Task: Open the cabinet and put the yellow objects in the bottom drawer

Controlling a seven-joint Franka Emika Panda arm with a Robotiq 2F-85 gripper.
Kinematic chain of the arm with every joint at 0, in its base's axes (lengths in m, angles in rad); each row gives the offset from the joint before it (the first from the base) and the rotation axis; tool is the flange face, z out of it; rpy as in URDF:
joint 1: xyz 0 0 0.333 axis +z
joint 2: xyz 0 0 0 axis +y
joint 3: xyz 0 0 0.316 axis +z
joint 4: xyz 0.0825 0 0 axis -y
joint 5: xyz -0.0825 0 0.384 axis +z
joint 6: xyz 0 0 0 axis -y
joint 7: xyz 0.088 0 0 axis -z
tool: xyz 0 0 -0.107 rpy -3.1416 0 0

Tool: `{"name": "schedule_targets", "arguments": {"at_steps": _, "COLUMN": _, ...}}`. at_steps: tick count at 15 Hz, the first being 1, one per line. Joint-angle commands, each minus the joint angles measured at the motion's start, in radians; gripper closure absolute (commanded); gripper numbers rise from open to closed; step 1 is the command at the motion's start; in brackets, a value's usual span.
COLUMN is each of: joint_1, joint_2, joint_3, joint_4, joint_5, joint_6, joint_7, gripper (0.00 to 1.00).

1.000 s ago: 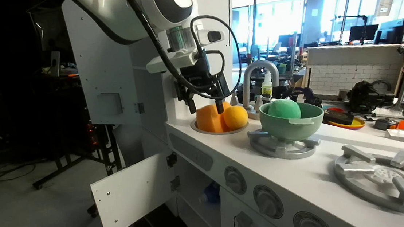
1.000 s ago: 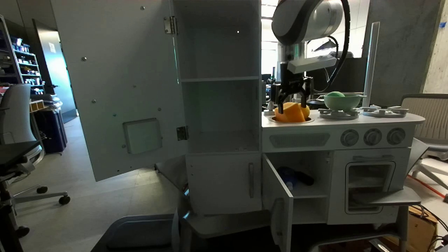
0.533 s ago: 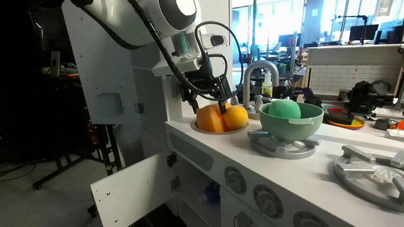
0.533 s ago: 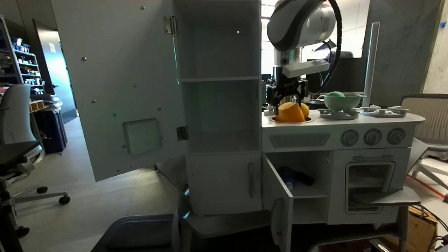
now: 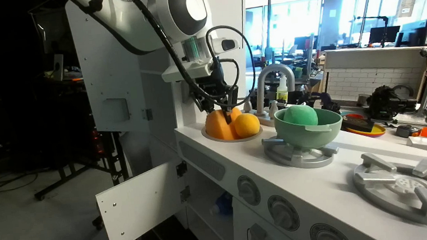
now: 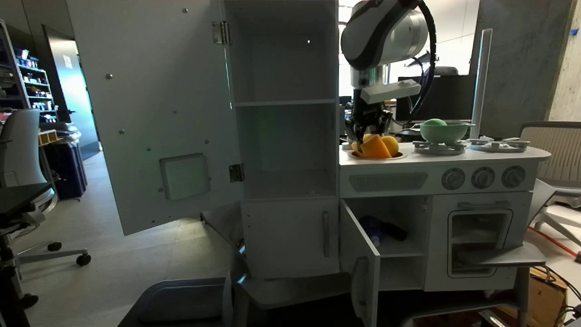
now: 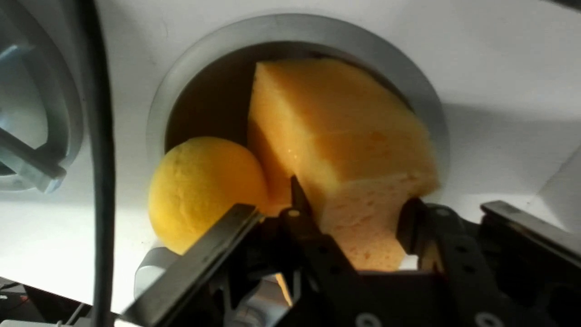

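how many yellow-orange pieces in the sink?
2 in the wrist view: the ball and, beside it in the sink, the larger block with the gripper around it. Anything beneath them would be hidden.

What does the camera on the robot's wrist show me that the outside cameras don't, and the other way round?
Only the wrist view: a look down into the round sink, and the pale, pitted end of the yellow-orange block.

Only the exterior views: the tall cabinet door swung open, the lower door open with a dark blue item inside, and three round knobs.

Shared: the gripper with its fingers on either side of the block, and the yellow ball beside the block.
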Motion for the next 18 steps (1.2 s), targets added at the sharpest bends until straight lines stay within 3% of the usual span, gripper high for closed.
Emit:
{"name": "schedule_targets", "arguments": {"at_steps": 1, "joint_1": 0.022, "joint_2": 0.004, "joint_3": -0.015, "joint_4": 0.031, "joint_5": 0.026, "joint_6": -0.023, "joint_7": -0.016, "gripper": 0.86}}
{"name": "schedule_targets", "arguments": {"at_steps": 3, "joint_1": 0.013, "joint_2": -0.006, "joint_3": -0.009, "joint_4": 0.012, "joint_5": 0.032, "joint_6": -0.005, "joint_7": -0.027, "gripper": 1.00}}
{"name": "schedule_targets", "arguments": {"at_steps": 11, "joint_1": 0.003, "joint_2": -0.072, "joint_3": 0.004, "joint_4": -0.044, "joint_5": 0.050, "joint_6": 0.018, "joint_7": -0.049, "gripper": 0.97}}
{"name": "schedule_targets", "arguments": {"at_steps": 18, "joint_1": -0.013, "joint_2": -0.189, "joint_3": 0.014, "joint_4": -0.177, "joint_5": 0.080, "joint_6": 0.105, "joint_7": -0.086, "gripper": 0.97}}
